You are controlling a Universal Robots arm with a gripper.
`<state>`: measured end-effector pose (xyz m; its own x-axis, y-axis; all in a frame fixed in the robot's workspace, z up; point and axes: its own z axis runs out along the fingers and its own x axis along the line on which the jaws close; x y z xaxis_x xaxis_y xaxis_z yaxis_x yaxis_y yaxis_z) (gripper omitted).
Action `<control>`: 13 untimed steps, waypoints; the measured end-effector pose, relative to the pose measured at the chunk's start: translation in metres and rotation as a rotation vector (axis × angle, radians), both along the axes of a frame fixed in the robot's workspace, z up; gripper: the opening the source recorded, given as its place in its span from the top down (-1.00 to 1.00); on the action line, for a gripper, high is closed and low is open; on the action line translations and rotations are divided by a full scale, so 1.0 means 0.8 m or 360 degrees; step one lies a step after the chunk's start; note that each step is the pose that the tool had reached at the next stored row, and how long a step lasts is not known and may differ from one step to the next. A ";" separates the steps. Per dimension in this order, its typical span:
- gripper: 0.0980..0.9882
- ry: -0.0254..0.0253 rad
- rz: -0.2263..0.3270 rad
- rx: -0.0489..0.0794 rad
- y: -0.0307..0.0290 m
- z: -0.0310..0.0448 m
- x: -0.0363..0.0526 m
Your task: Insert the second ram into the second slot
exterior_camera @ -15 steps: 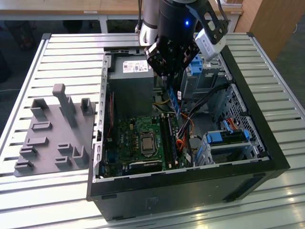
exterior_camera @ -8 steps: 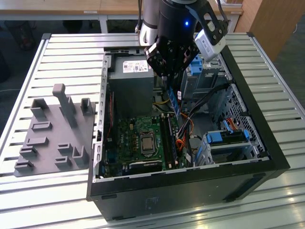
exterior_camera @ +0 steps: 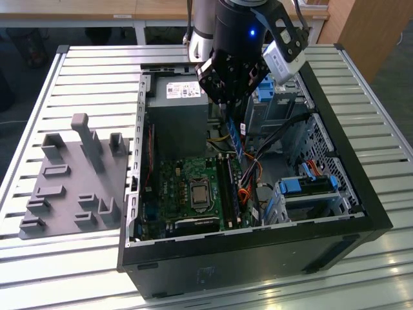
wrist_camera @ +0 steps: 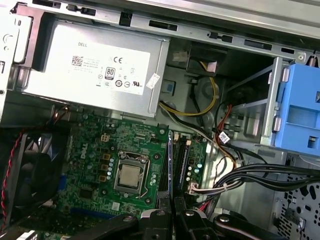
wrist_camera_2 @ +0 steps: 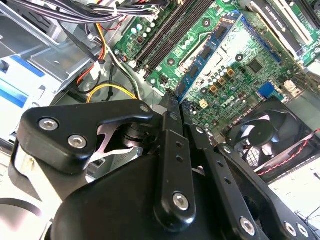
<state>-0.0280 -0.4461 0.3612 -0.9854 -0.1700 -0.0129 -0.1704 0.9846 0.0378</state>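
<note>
On my exterior feed, starting at its left, a grey fixture (exterior_camera: 64, 187) lies flat on the slatted table (exterior_camera: 77, 71), just beside the open case (exterior_camera: 258, 248). Inside the case, the power supply (exterior_camera: 177, 110) sits at the far end. The green motherboard (exterior_camera: 169, 187) with its socket (exterior_camera: 199, 194) fills the floor nearer the camera. The gripper (exterior_camera: 227, 108) hangs over the middle of the case, its fingers (wrist_camera: 159, 220) closed on one end of the ram (exterior_camera: 237, 142). The ram's long axis runs on from the fingers down towards the board, slanting a little to the exterior view's right as it drops. Its free end points at the black slots (exterior_camera: 227, 187) beside the socket. In the first wrist view I see the ram (wrist_camera: 170, 165) edge-on as a thin blue line. It runs from the fingers over the slots (wrist_camera: 181, 162), with the socket to one side and the cables to the other. In the second wrist view its blue face and dark chips (wrist_camera_2: 210, 50) show, and it runs parallel to the slots (wrist_camera_2: 170, 35) there. I cannot tell whether the free end touches the board. Further to the exterior view's right are a bundle of black cables (exterior_camera: 277, 132) and blue drive clips (exterior_camera: 308, 187) in the bays.
</note>
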 end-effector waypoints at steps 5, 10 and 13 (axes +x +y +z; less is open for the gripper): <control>0.91 0.00000 -0.0009 0.0000 0.0000 -0.0006 0.000; 0.91 0.00000 -0.0016 0.0000 0.0000 -0.0011 0.000; 0.91 0.00000 -0.0020 0.0000 0.0000 -0.0015 0.000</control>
